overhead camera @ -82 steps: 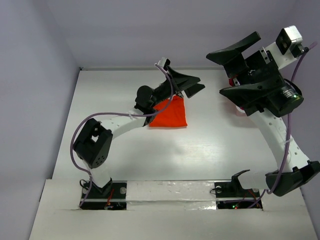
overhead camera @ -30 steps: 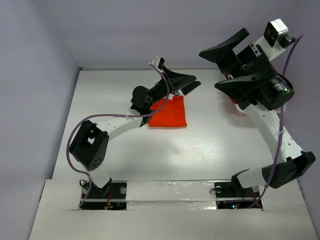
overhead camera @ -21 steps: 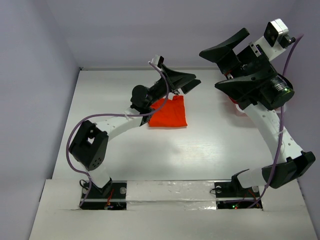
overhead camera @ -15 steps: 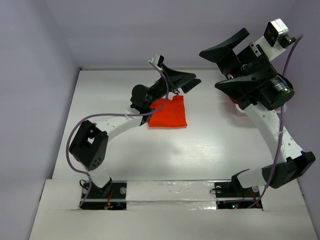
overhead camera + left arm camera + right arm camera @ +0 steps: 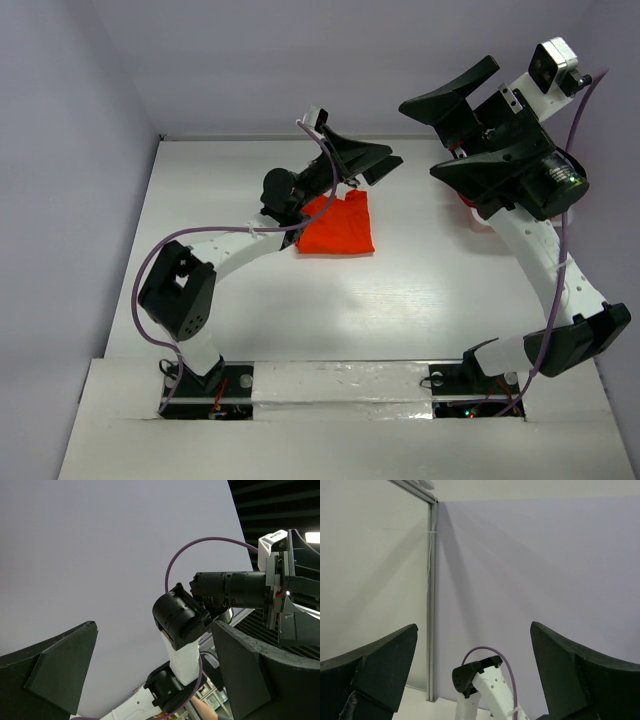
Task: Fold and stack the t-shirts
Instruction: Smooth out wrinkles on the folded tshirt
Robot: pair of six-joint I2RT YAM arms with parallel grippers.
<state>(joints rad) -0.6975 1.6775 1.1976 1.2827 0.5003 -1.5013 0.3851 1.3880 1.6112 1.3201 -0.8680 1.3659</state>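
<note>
A bright orange-red t-shirt (image 5: 338, 226) lies folded into a small rectangle on the white table (image 5: 400, 300), left of centre and towards the back. My left gripper (image 5: 388, 160) is open and empty, hovering just above the shirt's far right corner and tilted upward. My right gripper (image 5: 418, 138) is open and empty, raised high over the back right of the table. A bit of red cloth (image 5: 467, 204) shows behind the right arm, mostly hidden. In the left wrist view the left gripper (image 5: 154, 630) faces the wall and the right arm. In the right wrist view the right gripper (image 5: 473, 630) shows walls, the left arm and a bit of the table.
A bit of white (image 5: 482, 224) under the right arm lies beside the red cloth; what it is cannot be told. Lilac walls close in the table at the back and left. The left arm's elbow (image 5: 180, 290) stands at the near left.
Since 2.7 s ago the right arm has risen and swung a little left; the left gripper has shifted slightly left and up. Over the last second nothing visibly moves.
</note>
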